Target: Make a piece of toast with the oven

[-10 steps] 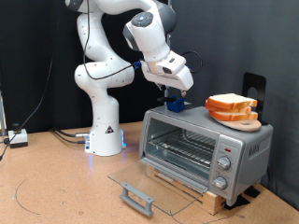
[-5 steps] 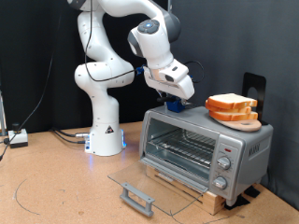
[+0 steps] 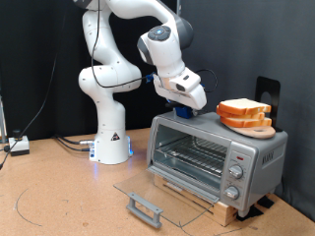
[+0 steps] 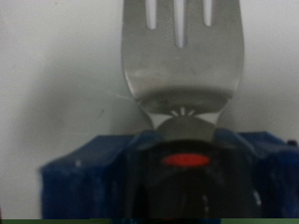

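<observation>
The oven (image 3: 217,157) stands on the desk (image 3: 59,197) at the exterior view's right, resting on a low wooden base, with its glass door (image 3: 157,194) dropped fully open toward the exterior view's bottom left and the wire rack (image 3: 192,157) visible inside; no bread shows on that rack. The piece of toast (image 3: 243,108) lies on top of a small stack of like slices, which sits on a round wooden board (image 3: 258,128) on the oven's roof, toward the exterior view's right end. The gripper (image 3: 185,106) is positioned over the opposite, left end of the roof, low and close to a dark blue block (image 3: 185,112) that rests there. The toast is therefore beside the gripper toward the exterior view's right, at about the same height and apart from it, with bare roof between them. The wrist view shows a metal fork (image 4: 180,56) at close range, its tines reaching away from the camera, its neck running into a black handle with a red mark, seated in the blue block (image 4: 84,182). Neither view shows the fingers clearly, but the gripper is spread wide open; it cannot be told whether it grips the fork handle. The white arm (image 3: 113,74) rises from its base at the exterior view's left.
</observation>
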